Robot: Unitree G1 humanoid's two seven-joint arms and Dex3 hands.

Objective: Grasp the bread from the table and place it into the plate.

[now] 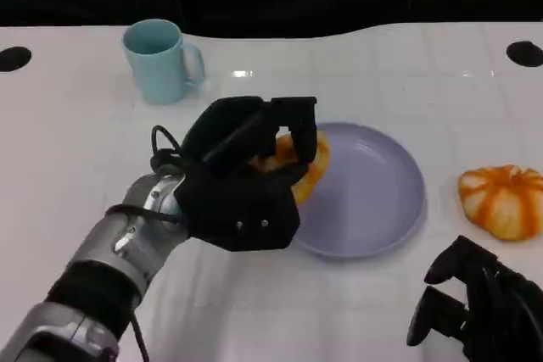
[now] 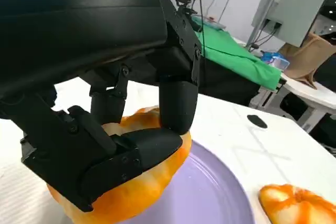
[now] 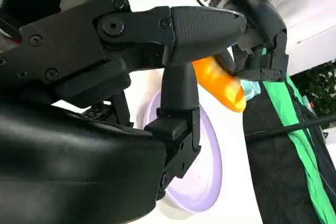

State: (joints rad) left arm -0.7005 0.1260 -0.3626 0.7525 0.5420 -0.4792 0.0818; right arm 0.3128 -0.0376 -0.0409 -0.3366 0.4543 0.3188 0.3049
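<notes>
1. Your left hand (image 1: 246, 180) is clamped on the orange-glazed, rounded bread roll (image 1: 299, 163), fingers wrapped over its top and side; the left wrist view shows the fingers (image 2: 177, 103) pressing onto the crust.
2. The bread is held above the left rim of the round lilac plate (image 1: 373, 201), partly over the plate's edge. It does not rest on the rim but hangs above it.
3. Expect the bread to be light and soft: it likely gives under pressure, and the glossy crust may slip. Hold it across the broad middle, where the fingers already are, and squeeze only lightly to avoid crushing it.
4. Carry it further toward the plate's centre before letting go, so it does not tip off the rim onto the white worktop (image 1: 76, 150).
5. Your right hand (image 1: 475, 307) rests low at the near right, holding nothing, its fingers curled inward.
6. A second orange-and-white striped bread (image 1: 502, 199) lies right of the plate; a pale blue mug (image 1: 159, 61) stands well behind.
</notes>
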